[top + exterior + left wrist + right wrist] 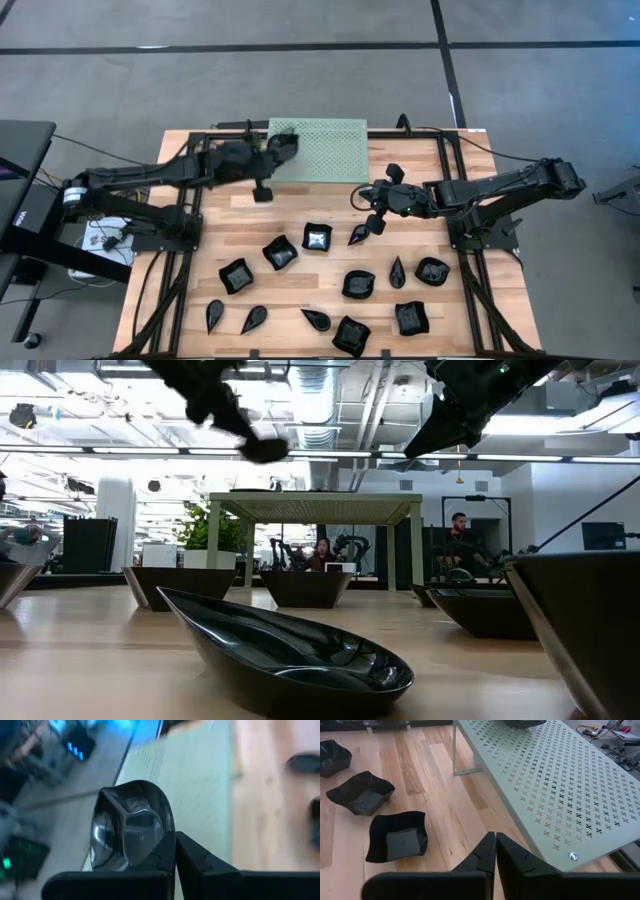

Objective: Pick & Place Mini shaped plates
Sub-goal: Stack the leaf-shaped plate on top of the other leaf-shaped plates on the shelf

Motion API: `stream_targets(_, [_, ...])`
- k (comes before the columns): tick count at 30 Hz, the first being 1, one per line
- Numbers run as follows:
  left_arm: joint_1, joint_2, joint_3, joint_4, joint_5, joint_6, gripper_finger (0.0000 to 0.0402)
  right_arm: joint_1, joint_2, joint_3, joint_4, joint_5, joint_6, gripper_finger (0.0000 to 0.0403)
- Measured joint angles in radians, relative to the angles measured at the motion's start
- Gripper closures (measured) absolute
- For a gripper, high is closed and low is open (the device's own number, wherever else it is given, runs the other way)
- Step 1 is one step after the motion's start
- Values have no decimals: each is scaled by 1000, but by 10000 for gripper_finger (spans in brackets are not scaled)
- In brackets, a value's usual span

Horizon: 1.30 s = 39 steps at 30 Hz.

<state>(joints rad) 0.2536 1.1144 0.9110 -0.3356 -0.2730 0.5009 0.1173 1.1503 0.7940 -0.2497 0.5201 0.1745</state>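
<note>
left pincer (pixel 283 143): over the left corner of the stand, fingers clamped on the rim of a glossy black roundish mini plate (pixel 131 822); the wrist view shows the dish tilted up on edge above the green surface.

right pincer (pixel 377 222): over the bare wood near the stand's right front corner, fingers pressed together with nothing between them in its wrist view.

stand: a mint-green perforated metal stand (pixel 322 150) at the far middle of the counter, raised on thin legs; a dark shape sits on its far part in the right wrist view, probably the held plate, though it is cut off.

counter: a light wooden slatted counter (pixel 200 260) carrying the rest of the black dishes.

loose plates: a square wavy-edged black plate (pixel 317 237) lies just in front of the right pincer, a small teardrop black plate (pixel 359 236) beside it; more square and leaf-shaped ones are spread toward the near edge.

low view: a long leaf-shaped black dish (pixel 290 650) fills the foreground.
</note>
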Motion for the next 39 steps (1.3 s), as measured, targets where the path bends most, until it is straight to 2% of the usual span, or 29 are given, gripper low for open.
stream_targets(3, [112, 5, -42, 1, 55, 1, 396, 0, 0, 0, 0, 0, 0, 395])
stream_targets(6, [158, 5, -77, 38, 79, 62, 394, 0, 0, 0, 0, 0, 0, 395])
stream_targets(15, [165, 5, -124, 153, 128, 184, 390, -1, 0, 0, 0, 0, 0, 395])
stream_targets(21, [165, 5, -157, 182, 118, 184, 352, -1, 0, 0, 0, 0, 1, 395])
stream_targets(24, [164, 5, -159, 186, 75, 183, 330, -1, 0, 0, 0, 0, 1, 395])
stream_targets(27, [126, 5, -159, 239, 61, 137, 314, -2, 0, 0, 0, 0, 0, 395])
stream_targets(33, [-63, 5, -159, 361, 216, 3, 310, -3, 0, 0, 0, 0, 1, 395])
stream_targets(39, [-267, 5, -158, 359, 222, -200, 309, 12, 37, 1, -4, 1, 40, 394])
